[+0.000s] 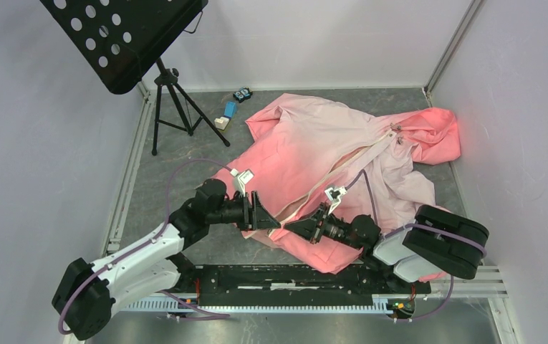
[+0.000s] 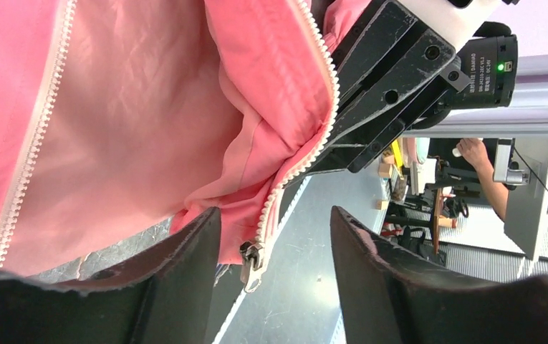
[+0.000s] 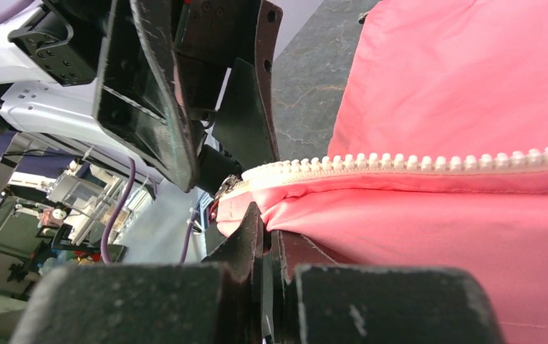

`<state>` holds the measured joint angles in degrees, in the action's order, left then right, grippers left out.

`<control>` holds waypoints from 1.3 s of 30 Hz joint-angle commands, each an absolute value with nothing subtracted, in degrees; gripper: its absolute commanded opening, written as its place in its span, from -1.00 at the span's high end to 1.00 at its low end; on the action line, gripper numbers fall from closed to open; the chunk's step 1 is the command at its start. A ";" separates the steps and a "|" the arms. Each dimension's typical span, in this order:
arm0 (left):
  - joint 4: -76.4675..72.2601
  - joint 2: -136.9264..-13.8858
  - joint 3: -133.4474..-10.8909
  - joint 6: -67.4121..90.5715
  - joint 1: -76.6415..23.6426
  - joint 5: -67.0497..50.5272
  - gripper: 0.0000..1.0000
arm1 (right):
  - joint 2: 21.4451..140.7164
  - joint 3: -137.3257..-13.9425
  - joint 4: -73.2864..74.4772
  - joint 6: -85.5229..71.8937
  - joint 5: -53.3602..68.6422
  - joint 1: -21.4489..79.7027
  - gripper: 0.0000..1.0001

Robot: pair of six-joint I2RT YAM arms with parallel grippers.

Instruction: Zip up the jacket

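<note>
The pink jacket [image 1: 314,143] lies spread on the grey table, its cream-white zipper strip [image 1: 360,161] running diagonally down to the near hem. My right gripper [image 1: 291,227] is shut on the jacket's bottom hem just below the zipper teeth [image 3: 400,161], and its fingertips [image 3: 253,229] pinch the coral fabric [image 3: 435,236]. My left gripper [image 1: 271,218] is open and faces it. In the left wrist view the metal zipper slider [image 2: 251,261] hangs at the end of the teeth, between my open fingers [image 2: 185,265] and nearer the left one, touching neither. The jacket front is open [image 2: 135,122].
A black music stand [image 1: 124,36] on a tripod [image 1: 174,107] stands at the back left. Small blocks [image 1: 226,115] and a blue-black item [image 1: 242,94] lie behind the jacket's left edge. Walls close in on both sides. The arms' base rail [image 1: 292,276] runs along the near edge.
</note>
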<state>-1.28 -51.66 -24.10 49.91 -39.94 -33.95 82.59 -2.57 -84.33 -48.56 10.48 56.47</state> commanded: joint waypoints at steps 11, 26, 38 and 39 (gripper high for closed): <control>6.67 -49.27 -23.21 46.61 -40.17 -33.20 0.45 | 76.96 -0.50 -90.66 -45.24 12.88 53.24 1.00; 14.99 -43.12 -31.02 42.72 -40.17 -27.53 -0.70 | 71.09 -2.51 -80.91 -38.32 19.05 52.12 1.00; 7.66 -53.50 -35.50 40.38 -40.25 -33.57 -0.54 | 76.07 -3.97 -85.76 -41.80 22.70 52.12 0.99; 7.25 -53.88 -35.46 40.30 -40.34 -34.16 -0.49 | 76.55 -3.83 -86.75 -42.37 22.73 52.11 1.00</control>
<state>11.99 -51.81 -34.35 42.15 -40.01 -29.39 75.29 -2.79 -80.03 -41.01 20.64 52.36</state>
